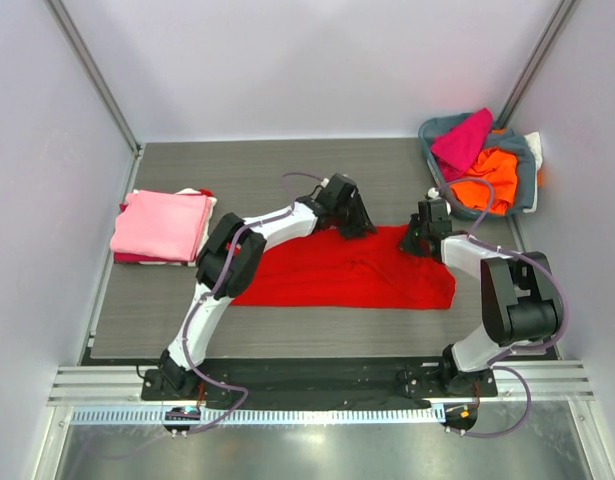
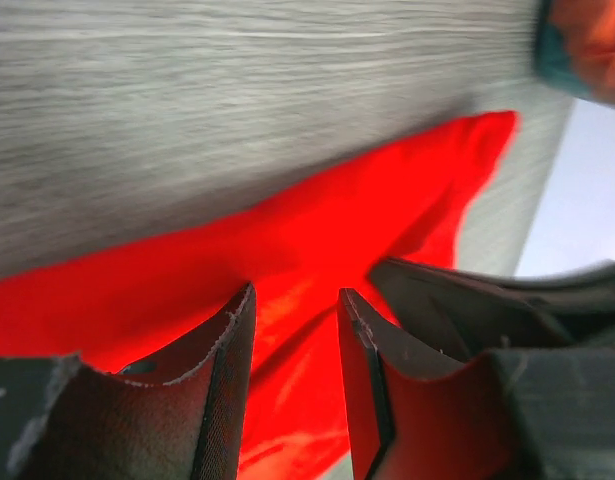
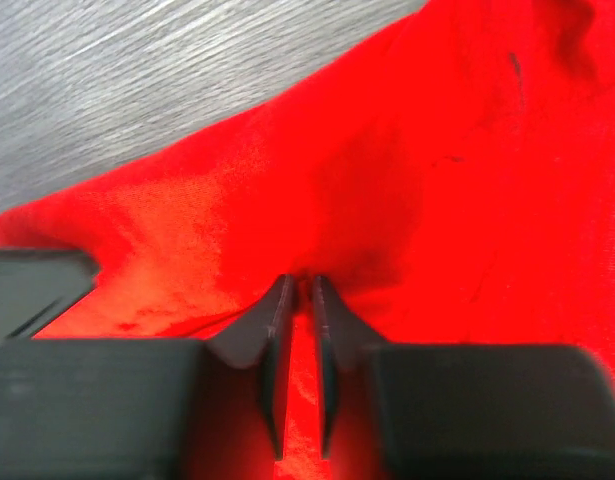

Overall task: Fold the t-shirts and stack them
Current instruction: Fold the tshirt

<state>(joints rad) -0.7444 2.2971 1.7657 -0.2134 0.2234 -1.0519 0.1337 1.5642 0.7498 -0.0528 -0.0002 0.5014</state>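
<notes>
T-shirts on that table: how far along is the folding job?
Done: a folded pink stack sits at the left. In hand: the red t-shirt lies spread out, right fingers pinching its far edge, left fingers open over it. To do: more shirts wait in the basket.

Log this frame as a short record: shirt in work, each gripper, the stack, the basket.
shirt in work: red shirt, spread out at centre, wrinkled
left gripper: open, jaws astride cloth at the shirt's far edge
right gripper: shut on the red shirt at its far edge
stack: at left, folded, pink on top
basket: far right, holds a magenta shirt and an orange shirt
</notes>
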